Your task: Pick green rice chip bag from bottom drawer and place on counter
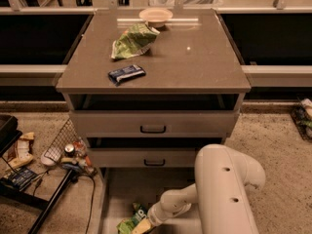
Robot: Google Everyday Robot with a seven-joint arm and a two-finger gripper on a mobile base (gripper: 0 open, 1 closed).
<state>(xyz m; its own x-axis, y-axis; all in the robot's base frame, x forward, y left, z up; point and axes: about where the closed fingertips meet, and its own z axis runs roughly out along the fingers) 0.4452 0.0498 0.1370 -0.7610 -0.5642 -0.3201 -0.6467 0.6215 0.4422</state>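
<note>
The green rice chip bag [130, 223] lies on the floor of the open bottom drawer [124, 189], at the lower edge of the camera view. Its bright green top and a dark green patch show; the rest is cut off by the frame. My white arm [219, 189] bends down into the drawer from the right. My gripper [147, 222] is right against the bag's right side, low in the drawer. The counter [195, 67] is the grey-brown slab above the drawers.
On the counter lie a paler green-and-white bag [134, 40], a dark blue wrapper bar [126, 73] and a small bowl [155, 16]. Two grey drawer fronts [153, 124] with black handles sit above the open drawer. A wire basket [63, 140] and clutter lie on the floor at left.
</note>
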